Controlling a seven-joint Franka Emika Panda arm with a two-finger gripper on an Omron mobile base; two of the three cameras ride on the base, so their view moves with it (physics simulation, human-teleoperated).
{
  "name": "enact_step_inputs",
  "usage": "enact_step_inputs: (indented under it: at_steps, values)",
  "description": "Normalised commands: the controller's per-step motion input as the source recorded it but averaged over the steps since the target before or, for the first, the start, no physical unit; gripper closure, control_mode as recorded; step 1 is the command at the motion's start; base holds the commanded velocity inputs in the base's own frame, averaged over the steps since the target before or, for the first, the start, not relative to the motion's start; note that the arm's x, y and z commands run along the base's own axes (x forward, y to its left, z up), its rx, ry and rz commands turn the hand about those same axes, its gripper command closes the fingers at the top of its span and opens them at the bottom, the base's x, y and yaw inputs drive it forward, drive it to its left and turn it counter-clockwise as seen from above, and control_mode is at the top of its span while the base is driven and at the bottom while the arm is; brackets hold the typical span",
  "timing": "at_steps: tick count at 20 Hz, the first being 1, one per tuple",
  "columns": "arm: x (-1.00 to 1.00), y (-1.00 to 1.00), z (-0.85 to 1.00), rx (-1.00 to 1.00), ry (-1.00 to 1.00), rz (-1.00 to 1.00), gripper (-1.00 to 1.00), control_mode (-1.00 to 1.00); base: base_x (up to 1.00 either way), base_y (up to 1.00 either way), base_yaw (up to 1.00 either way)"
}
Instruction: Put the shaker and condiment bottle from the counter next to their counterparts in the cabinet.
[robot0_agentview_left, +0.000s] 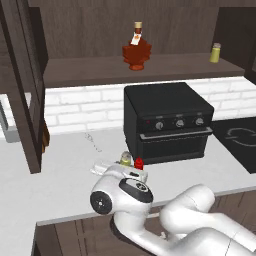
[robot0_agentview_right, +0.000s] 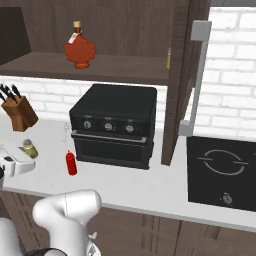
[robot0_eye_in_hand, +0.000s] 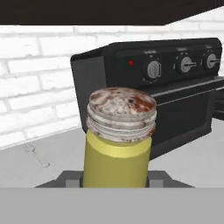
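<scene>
Shaker (robot0_eye_in_hand: 119, 144) is held in the air above the counter (robot0_agentview_left: 60, 185), clamped between our gripper (robot0_eye_in_hand: 116, 180) fingers; its twin (robot0_agentview_left: 215, 52) waits at two o'clock on the cabinet (robot0_agentview_left: 165, 67) shelf.

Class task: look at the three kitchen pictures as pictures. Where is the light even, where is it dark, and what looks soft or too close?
Left base view: flat, even light on the counter, with a dim cabinet recess. Right base view: the same, with the red bottle crisp. Hand view: the shaker looms very close between the end effector tips, its cap blotchy and the oven behind slightly soft.
</scene>
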Motion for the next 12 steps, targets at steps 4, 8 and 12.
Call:
enact_step_inputs:
  at_steps: [4, 8, 12]
  values:
    - [-0.76, -0.23, 1.0, 0.06, 0.0, 0.05, 1.0, -1.0, 0.0, 0.0, 0.0]
    - [-0.77, -0.36, 1.0, 0.1, 0.0, 0.0, 1.0, -1.0, 0.0, 0.0, 0.0]
    - [-0.64, -0.41, 1.0, 0.1, 0.0, 0.0, 1.0, -1.0, 0.0, 0.0, 0.0]
